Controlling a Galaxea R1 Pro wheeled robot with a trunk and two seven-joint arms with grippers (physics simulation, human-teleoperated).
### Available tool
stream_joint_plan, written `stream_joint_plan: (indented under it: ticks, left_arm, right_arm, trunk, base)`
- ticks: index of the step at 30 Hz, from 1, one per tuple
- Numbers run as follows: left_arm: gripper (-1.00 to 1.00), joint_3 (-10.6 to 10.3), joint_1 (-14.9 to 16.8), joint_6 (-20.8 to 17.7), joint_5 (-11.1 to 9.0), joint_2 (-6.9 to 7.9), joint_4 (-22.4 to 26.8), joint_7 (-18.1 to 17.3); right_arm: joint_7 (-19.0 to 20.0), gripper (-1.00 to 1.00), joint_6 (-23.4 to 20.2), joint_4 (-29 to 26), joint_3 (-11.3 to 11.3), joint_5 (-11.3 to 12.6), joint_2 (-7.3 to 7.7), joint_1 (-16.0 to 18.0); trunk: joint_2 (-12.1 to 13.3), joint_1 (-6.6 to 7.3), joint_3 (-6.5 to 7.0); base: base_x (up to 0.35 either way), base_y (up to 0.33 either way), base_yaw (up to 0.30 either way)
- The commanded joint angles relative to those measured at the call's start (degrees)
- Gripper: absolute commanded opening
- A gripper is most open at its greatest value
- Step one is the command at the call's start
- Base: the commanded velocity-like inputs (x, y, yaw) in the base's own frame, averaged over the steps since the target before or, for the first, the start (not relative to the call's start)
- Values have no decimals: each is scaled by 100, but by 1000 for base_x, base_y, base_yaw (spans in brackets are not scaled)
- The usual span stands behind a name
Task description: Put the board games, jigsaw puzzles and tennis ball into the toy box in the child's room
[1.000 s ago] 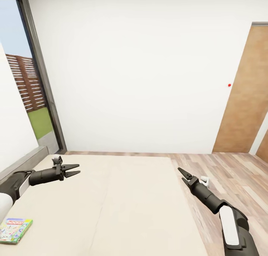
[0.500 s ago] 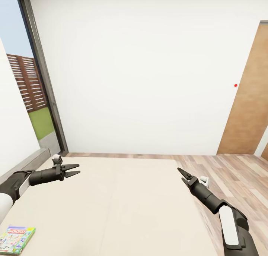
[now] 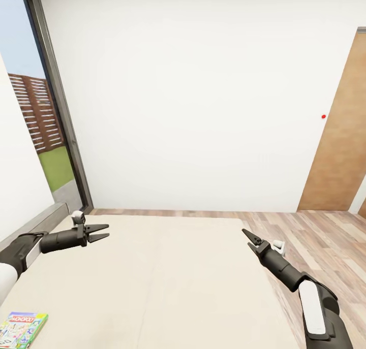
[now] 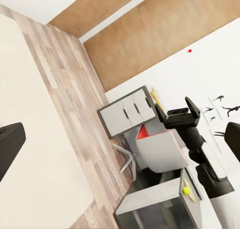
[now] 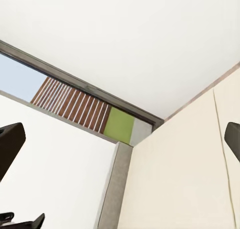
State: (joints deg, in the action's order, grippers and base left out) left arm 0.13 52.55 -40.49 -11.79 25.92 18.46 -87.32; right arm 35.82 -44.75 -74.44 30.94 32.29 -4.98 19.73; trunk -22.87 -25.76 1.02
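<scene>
A board game [image 3: 23, 328] with a pale multicoloured cover lies flat on the bed [image 3: 168, 288], at its near left corner. My left gripper [image 3: 103, 231] hovers open over the bed's left side, well beyond the game, with nothing between its fingers. On the right my right gripper [image 3: 248, 236] hangs open and empty above the bed's right edge. In the left wrist view the table [image 4: 125, 114] with white drawer fronts stands across the room, and a small yellow-green tennis ball [image 4: 186, 190] rests on a separate grey box. The toy box and jigsaw puzzles are out of view.
A grey headboard [image 3: 35, 224] runs along the left wall beside a tall dark-framed window [image 3: 56, 115]. Wood-plank floor [image 3: 325, 237] lies right of the bed, with a brown door [image 3: 340, 151] beyond. A white and red chair [image 4: 157, 149] stands by the table.
The head view has panned slightly, so the door and the game sit a little further right. Both arms hold the same pose, grippers open.
</scene>
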Motion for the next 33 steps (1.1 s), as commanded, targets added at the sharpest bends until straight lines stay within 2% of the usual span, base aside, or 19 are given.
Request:
stream_joint_plan:
  ticks: [1, 17, 21, 23, 24, 28, 29, 32, 33]
  left_arm:
    - [100, 1, 1, -61, 4, 1, 0, 6]
    - [100, 10, 1, -57, 2, 11, 0, 128]
    - [100, -8, 1, -60, 7, 15, 3, 431]
    - [100, -7, 1, -65, 8, 14, 5, 718]
    - [100, -4, 1, -73, 6, 11, 6, 1089]
    - [100, 17, 1, -91, 3, 3, 8, 2004]
    - [100, 40, 1, -90, -7, -11, 16, 2775]
    - [100, 56, 1, -84, -17, -71, 25, 3509]
    - [100, 69, 1, -82, -26, -116, 29, 3912]
  right_arm:
    - [15, 100, -36, -1, 17, 5, -5, 5]
    - [10, 100, -29, 2, 17, -2, -8, 5]
    - [-19, 100, -31, 0, 10, -6, -11, 5]
    - [-72, 100, -37, 0, -20, -8, -11, 5]
    - [-170, 100, -42, 0, -85, -11, -6, 5]
    - [-530, 100, -47, 0, -311, -11, 19, 5]
    - [-942, 100, -49, -1, -517, -15, 30, 5]
    - [-1412, 100, -50, -1, -700, -10, 33, 0]
    - [-1716, 100, -49, -2, -805, -3, 31, -1]
  trunk:
    - [-4, -2, -3]
    - [-4, -2, -3]
    - [-4, -2, -3]
    - [-4, -2, -3]
    - [-4, -2, -3]
    - [-4, -2, -3]
    - [-4, -2, -3]
    - [-4, -2, -3]
    - [-4, -2, -3]
  base:
    - [4, 2, 0]
    - [0, 0, 0]
    - [0, 0, 0]
    - [0, 0, 0]
    - [0, 0, 0]
    - [0, 0, 0]
    - [0, 0, 0]
    - [0, 0, 0]
    - [0, 0, 0]
